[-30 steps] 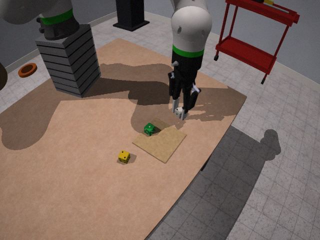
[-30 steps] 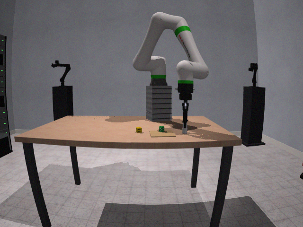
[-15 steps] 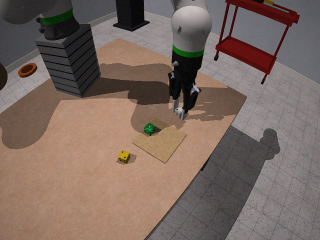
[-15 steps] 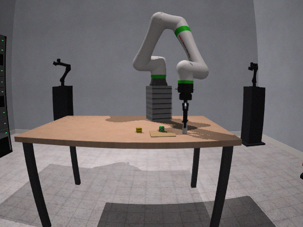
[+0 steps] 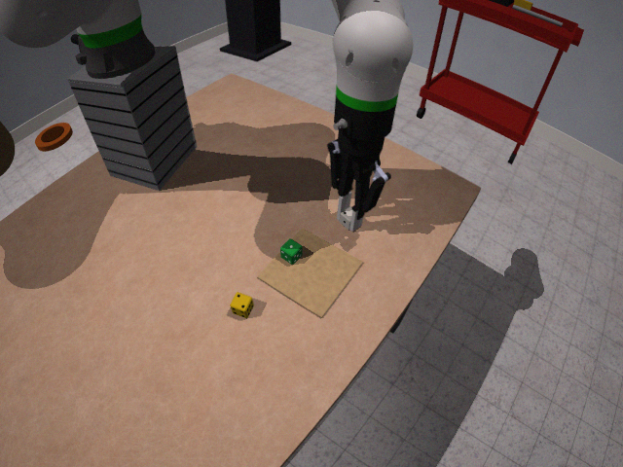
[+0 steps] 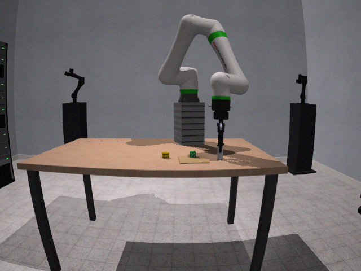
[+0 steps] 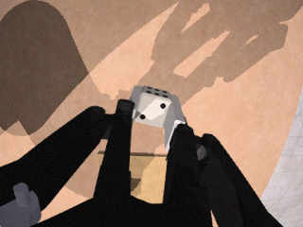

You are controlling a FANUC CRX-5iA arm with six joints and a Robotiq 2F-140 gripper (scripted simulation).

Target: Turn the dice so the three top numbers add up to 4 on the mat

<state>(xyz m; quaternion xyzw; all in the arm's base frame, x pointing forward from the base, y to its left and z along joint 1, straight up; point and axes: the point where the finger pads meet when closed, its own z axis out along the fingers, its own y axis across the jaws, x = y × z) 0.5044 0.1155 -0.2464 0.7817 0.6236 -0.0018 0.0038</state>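
White die [image 5: 346,220] [image 7: 153,110], gripped between the pads of the Robotiq 2F-140 gripper [image 5: 349,221] [image 6: 220,156] [image 7: 152,102]: the fingers are closed most of the way, leaving little more than the die's breadth between them. In the wrist view, two pips face the camera and a six shows on the adjoining side; the exterior view does not reveal the die. The fingertips are low, near the wooden table [image 5: 151,326] [image 6: 116,157] [image 7: 227,142]; contact cannot be established.

By the top view's clock face, centred on the gripper, the tan mat [image 5: 321,286] [image 6: 193,160] [image 7: 151,175] lies at 7 o'clock. The green die [image 5: 291,251] [image 6: 192,154], apparently showing one, stands at 8 o'clock by the mat's border; whether it is fully supported is unclear. Farther out, between 7 and 8 o'clock, the yellow die [image 5: 241,305] [image 6: 165,154] rests off the mat, two uppermost.

The step in hand appears to be handling the white die. If its two is uppermost, the total is five; turning it to one would give four. The next move calls for a secure grip and a clear lift before turning or carrying it mat-ward.

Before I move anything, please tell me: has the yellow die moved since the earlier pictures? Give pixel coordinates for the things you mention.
No. The yellow die [image 5: 241,305] [image 6: 165,154] sits at the same spot, off the left side of the mat [image 5: 316,286] [image 6: 193,160].
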